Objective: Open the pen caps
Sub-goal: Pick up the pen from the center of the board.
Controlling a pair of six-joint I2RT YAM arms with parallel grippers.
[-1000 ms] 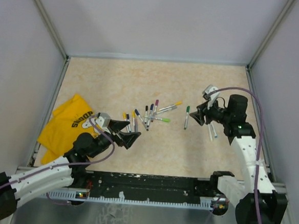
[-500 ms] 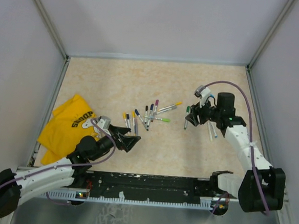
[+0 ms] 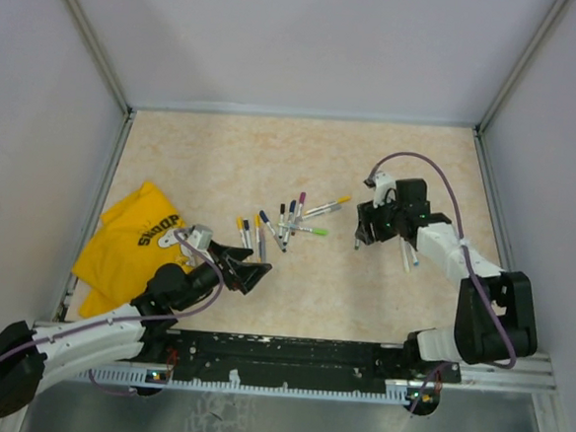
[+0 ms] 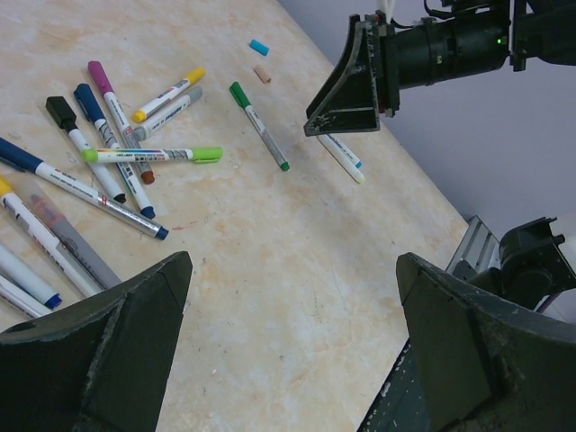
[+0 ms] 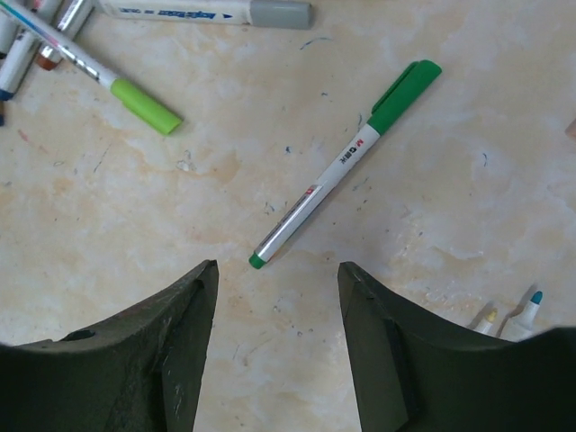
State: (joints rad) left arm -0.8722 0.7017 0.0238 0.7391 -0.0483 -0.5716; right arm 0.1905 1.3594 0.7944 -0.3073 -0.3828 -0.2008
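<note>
At the far left a crumpled yellow cloth [image 3: 133,240] lies on the surface [image 3: 272,156], clear of the work. Just right of it the left tool [image 3: 253,268] hovers low with its jaws spread wide and nothing between them. Beyond its tips is the loose heap of pens [image 3: 283,221], about a dozen, crossed over one another, most with coloured caps on.

Further right, apart from the heap, 1 green pen [image 5: 346,162] lies alone: white barrel, long green cap [image 5: 405,90] at the end away from the right tool. That right tool [image 5: 277,270] hangs right over the pen's small green tail end, jaws parted and empty, touching nothing. To its right lie 2 more pens [image 3: 409,252] side by side, tips bare.

I judge these pens light, stiff and slick; round plastic will roll or skid under a glancing touch. The cap looks press-fitted, so it needs a straight pull along the barrel. The best hold seems mid-barrel with 1 tool and across the cap with the other, squeezing squarely so neither end squirts out.
</note>
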